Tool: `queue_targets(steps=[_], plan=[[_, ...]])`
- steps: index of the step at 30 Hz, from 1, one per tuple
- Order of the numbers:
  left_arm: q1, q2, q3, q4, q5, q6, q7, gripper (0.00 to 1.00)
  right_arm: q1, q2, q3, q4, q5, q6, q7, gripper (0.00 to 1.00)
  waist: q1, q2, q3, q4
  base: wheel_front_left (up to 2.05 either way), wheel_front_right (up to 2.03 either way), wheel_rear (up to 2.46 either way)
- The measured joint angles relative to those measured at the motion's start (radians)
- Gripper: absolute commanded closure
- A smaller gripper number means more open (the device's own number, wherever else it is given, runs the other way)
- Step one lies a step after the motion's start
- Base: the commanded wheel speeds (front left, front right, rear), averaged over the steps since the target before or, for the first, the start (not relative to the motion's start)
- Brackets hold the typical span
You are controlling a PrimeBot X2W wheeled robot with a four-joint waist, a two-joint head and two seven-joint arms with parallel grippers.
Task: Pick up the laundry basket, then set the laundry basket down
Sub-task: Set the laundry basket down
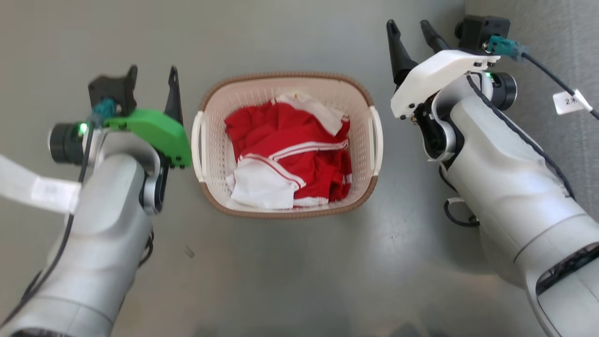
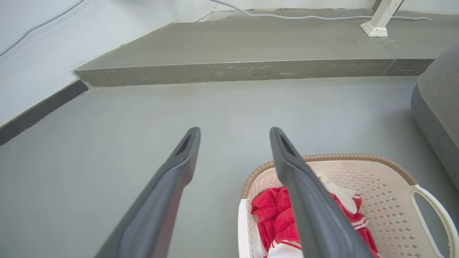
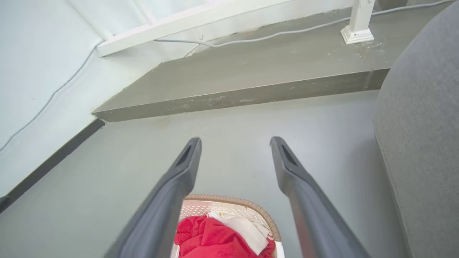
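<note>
The left claw [image 2: 233, 136] gapes empty just beside the laundry basket [image 1: 286, 76], which sits on open floor [image 1: 290, 271] between the arms. The right claw [image 1: 408, 26], spread and empty, stands apart from its right rim, near grey upholstery [image 3: 423, 143].

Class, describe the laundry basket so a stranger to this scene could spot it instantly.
On the smooth grey floor, look between the robot's left gripper and right gripper. There sits a small cream-white perforated plastic basket with a brown woven-look rim. Crumpled red-and-white clothes inside set it apart from the grey surroundings.
</note>
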Motion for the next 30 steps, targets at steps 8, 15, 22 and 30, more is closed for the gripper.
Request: queue_targets(steps=[8, 15, 22, 30], plan=[[0.167, 0.012, 0.096, -0.182, 0.074, 0.014, 0.000, 0.00, 0.137, -0.029, -0.115, -0.172, -0.132, -0.008, 0.000, 0.00, 0.0000, 0.0000, -0.107, -0.007, 0.00, 0.00, 0.00], [0.302, 0.013, 0.169, -0.309, 0.139, 0.021, 0.000, 0.00, 0.272, -0.031, -0.192, -0.289, -0.219, -0.009, 0.000, 0.00, 0.0000, 0.0000, -0.183, -0.007, 0.00, 0.00, 0.00], [0.444, 0.010, 0.212, -0.399, 0.193, 0.023, 0.000, 0.00, 0.424, -0.023, -0.244, -0.388, -0.292, -0.010, 0.000, 0.00, 0.0000, 0.0000, -0.264, -0.006, 0.00, 0.00, 0.00], [0.586, 0.004, 0.250, -0.479, 0.240, 0.024, 0.000, 0.00, 0.584, -0.006, -0.306, -0.474, -0.338, -0.016, 0.000, 0.00, 0.0000, 0.0000, -0.359, -0.007, 0.00, 0.00, 0.00]])
